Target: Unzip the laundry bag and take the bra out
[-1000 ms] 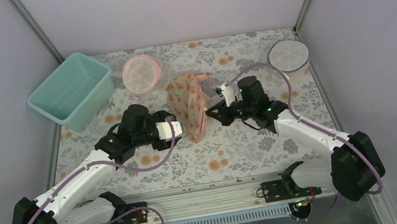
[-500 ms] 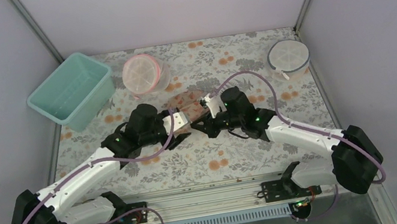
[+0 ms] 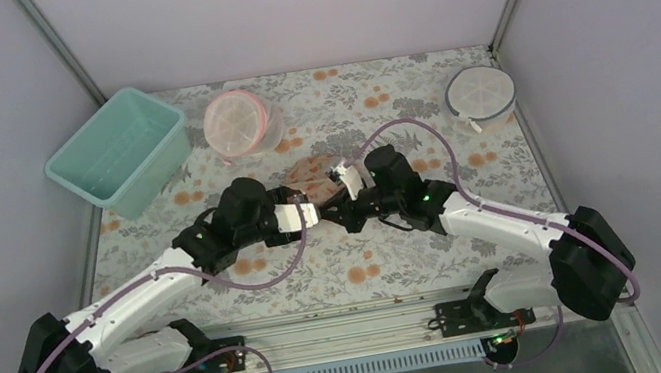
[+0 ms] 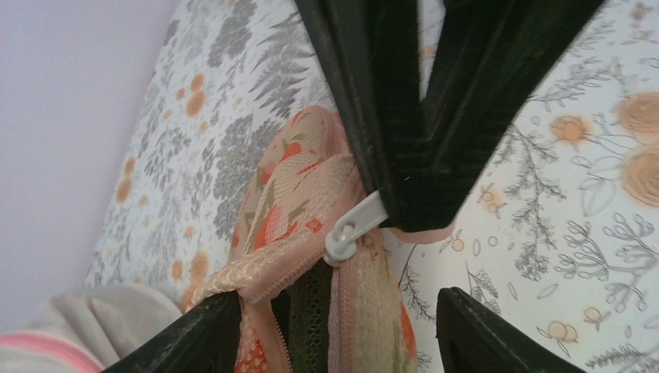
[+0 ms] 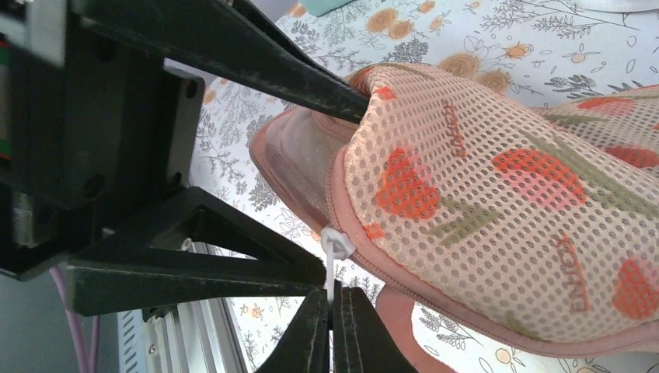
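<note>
Above the floral surface [image 3: 397, 246], the right claw [image 5: 334, 301] pinches the white plastic zip pull [image 5: 336, 245] of the bulging peach flower-print mesh laundry bag [image 5: 482, 179]. The left claw [image 4: 338, 303] gapes, one finger against the bag's near end. A dark green lace bra [image 4: 309, 315] shows inside; the bag's length runs near to far.

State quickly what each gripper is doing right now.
Left gripper: open, fingers either side of the bag's end.
Right gripper: closed on the white zip pull.

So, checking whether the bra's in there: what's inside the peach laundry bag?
A strip of dark green lacy fabric shows where the laundry bag is partly unzipped. The bag's peach mesh covers the rest of it.
</note>
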You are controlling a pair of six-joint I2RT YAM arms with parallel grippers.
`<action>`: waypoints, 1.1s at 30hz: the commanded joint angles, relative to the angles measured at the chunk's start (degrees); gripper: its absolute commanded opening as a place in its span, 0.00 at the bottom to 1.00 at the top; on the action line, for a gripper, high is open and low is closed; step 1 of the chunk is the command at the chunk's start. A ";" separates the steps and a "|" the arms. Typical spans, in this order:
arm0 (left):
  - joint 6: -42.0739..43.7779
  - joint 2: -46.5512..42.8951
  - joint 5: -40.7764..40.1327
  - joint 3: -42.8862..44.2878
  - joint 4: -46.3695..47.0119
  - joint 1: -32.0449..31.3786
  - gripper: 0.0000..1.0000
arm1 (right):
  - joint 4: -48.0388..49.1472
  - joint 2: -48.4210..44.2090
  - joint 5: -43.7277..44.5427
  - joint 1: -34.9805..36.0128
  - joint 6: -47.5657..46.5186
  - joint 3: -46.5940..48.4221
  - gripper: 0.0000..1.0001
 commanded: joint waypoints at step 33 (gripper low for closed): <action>1.92 -0.84 2.23 -1.54 -0.11 -0.24 0.03 | -2.43 -1.58 0.42 -0.79 -3.72 2.21 0.04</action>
